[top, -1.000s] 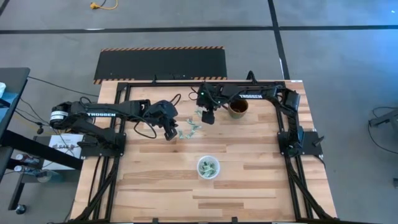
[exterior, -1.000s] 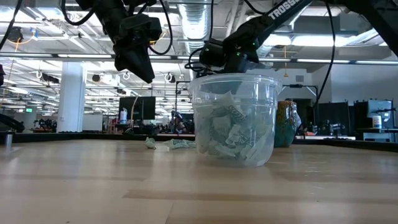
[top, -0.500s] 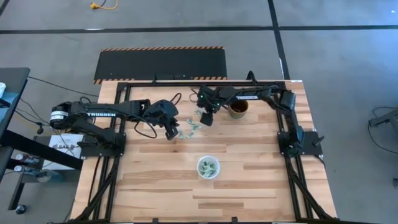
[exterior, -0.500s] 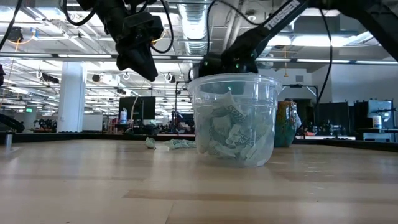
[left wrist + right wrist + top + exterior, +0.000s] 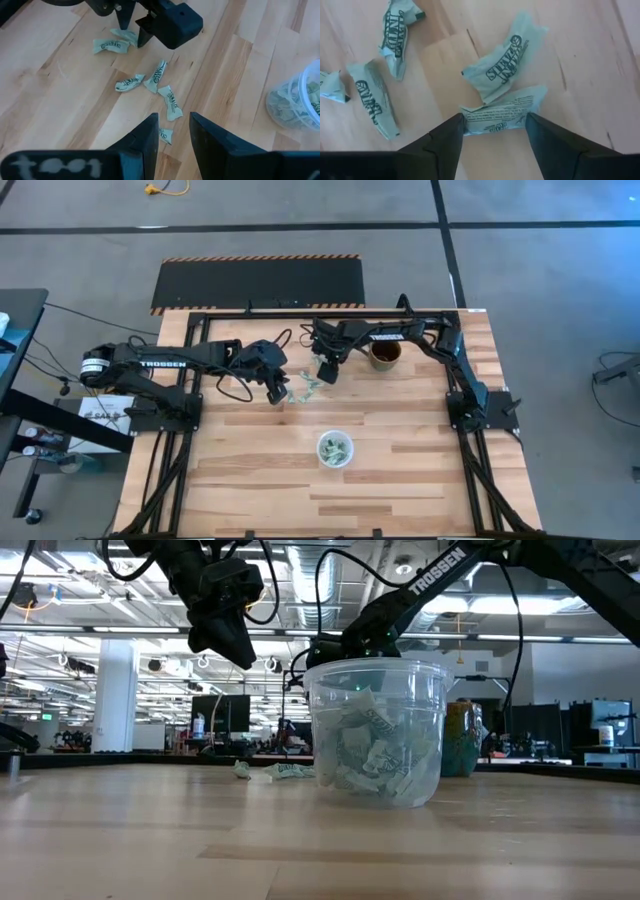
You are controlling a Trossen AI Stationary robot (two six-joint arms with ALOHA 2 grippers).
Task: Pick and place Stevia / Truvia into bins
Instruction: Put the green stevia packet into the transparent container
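Observation:
Several pale green Truvia sachets (image 5: 305, 385) lie flat and scattered on the wooden table between my two grippers. My right gripper (image 5: 495, 127) points down, low over them and open. One sachet (image 5: 502, 119) lies between its fingertips, and another (image 5: 502, 67) lies just beyond it. My left gripper (image 5: 173, 131) hangs well above the table (image 5: 238, 658), near the scatter's left side. It is open by a narrow gap with nothing in it. The clear cup (image 5: 335, 450) stands nearer the front edge, holding several sachets (image 5: 375, 755). My right gripper comes from above with one fingertip (image 5: 451, 131) at each end of a sachet, across its length. The sachet lies flat on the table. I cannot tell whether the fingers touch it.
A brown mug (image 5: 383, 352) stands just right of my right gripper, near the far edge. In the low view the cup (image 5: 375, 730) hides most of my right gripper. Bare wood lies around the cup and along the table's near half (image 5: 250, 480).
My right gripper has sunk toward the sachets and drifted a little toward the table's left, its wrist rolling as it went. My left gripper has stayed where it was. The sachets and the cup have not moved.

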